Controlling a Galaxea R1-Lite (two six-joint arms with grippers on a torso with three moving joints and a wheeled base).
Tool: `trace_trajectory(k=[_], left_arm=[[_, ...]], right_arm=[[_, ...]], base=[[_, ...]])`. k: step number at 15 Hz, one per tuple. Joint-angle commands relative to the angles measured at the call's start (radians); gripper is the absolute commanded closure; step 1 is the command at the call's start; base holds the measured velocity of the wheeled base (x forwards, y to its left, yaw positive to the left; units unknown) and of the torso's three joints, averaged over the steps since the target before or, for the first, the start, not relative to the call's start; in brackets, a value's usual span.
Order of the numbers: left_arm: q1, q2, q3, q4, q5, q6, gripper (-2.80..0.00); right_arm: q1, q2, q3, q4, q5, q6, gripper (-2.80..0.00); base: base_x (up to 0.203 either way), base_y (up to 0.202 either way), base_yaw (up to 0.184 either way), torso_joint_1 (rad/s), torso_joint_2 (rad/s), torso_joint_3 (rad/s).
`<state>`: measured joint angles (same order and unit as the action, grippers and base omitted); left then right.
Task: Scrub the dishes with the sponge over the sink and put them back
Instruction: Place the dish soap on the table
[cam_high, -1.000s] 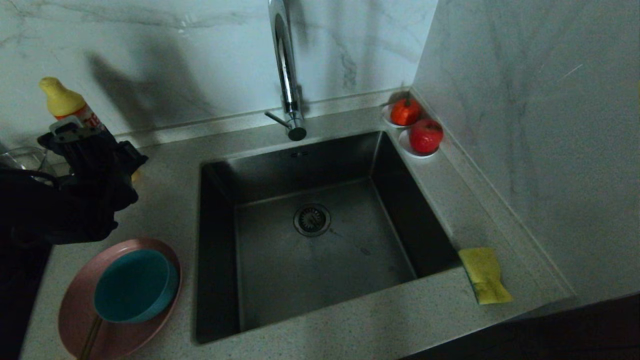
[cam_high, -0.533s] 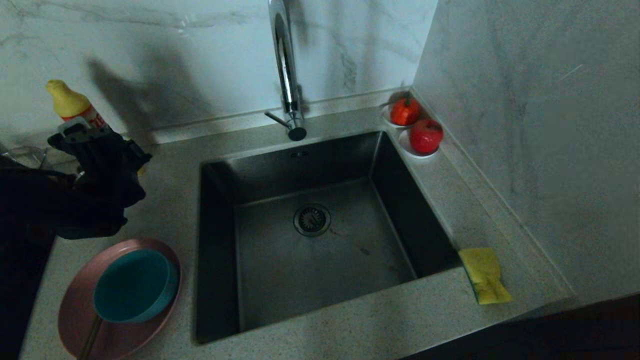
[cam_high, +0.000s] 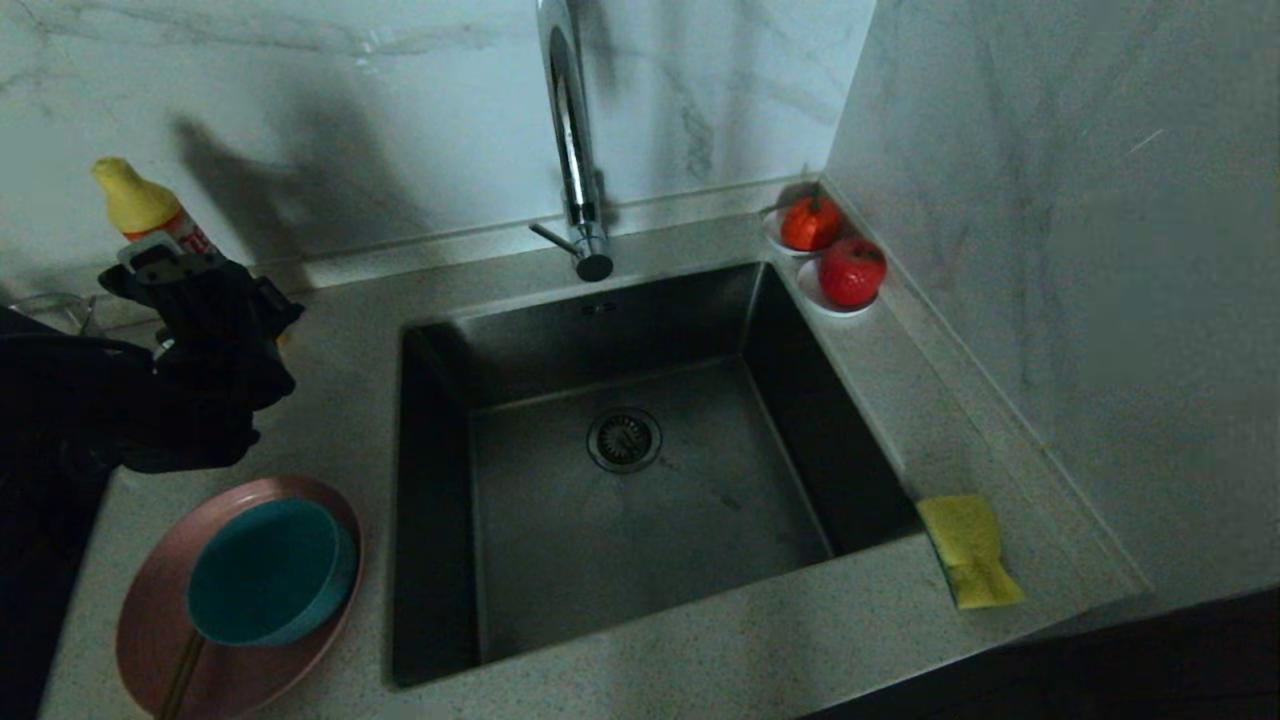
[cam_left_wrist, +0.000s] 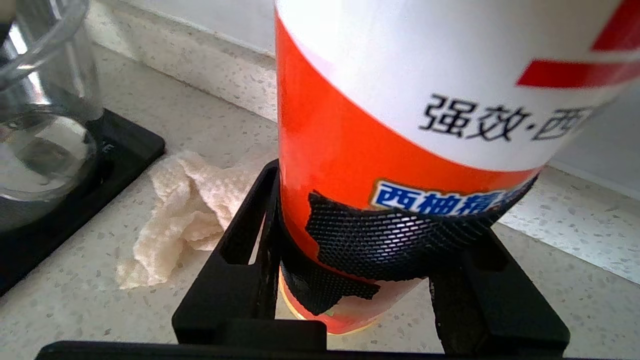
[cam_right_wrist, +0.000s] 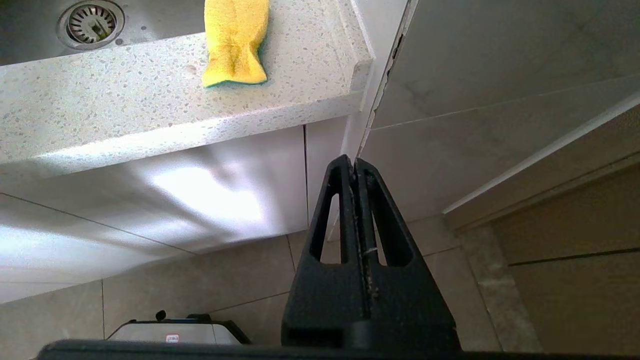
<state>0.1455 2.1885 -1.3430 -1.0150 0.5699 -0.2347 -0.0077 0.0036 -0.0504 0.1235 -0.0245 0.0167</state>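
Faucet (cam_high: 572, 150) overhangs the sink (cam_high: 620, 480); bowl (cam_high: 270, 570) covers the plate (cam_high: 150, 610).

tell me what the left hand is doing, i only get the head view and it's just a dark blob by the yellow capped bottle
Observer: The left hand is closed around the lower body of the orange and white bottle; the left wrist view shows a finger on each side of it.
Operator: anything next to the bottle i can't see
Observer: Yes, a crumpled paper towel lies on the counter beside it.
Operator: where's the right hand, not in my view at all
Observer: The right hand is held above counter level in front of the counter, fingers pressed together and holding nothing.
Operator: sponge ok
Observer: The sponge lies on the counter ledge beside the sink, pinched in at the middle.
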Motion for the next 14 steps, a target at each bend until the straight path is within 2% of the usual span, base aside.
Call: trace_trajectory(k=[1, 8, 14], left_arm=[[0.0, -0.01, -0.004, 0.012, 0.013, -0.003, -2.8], [0.0, -0.037, -0.005, 0.018, 0.014, -0.02, -2.8], [-0.005, -0.173, -0.003, 0.049, 0.013, -0.005, -2.8]], right_arm=[[0.0, -0.001, 0.0, 0.001, 0.0, 0.0, 0.0], [0.0, -0.001, 0.0, -0.001, 0.0, 0.0, 0.0], [0.0, -0.001, 0.0, 0.001, 0.0, 0.0, 0.0]], base=[[0.0, 0.0, 0.0, 0.0, 0.0, 0.0], [0.0, 0.0, 0.0, 0.0, 0.0, 0.0], [0.0, 0.0, 0.0, 0.0, 0.0, 0.0]])
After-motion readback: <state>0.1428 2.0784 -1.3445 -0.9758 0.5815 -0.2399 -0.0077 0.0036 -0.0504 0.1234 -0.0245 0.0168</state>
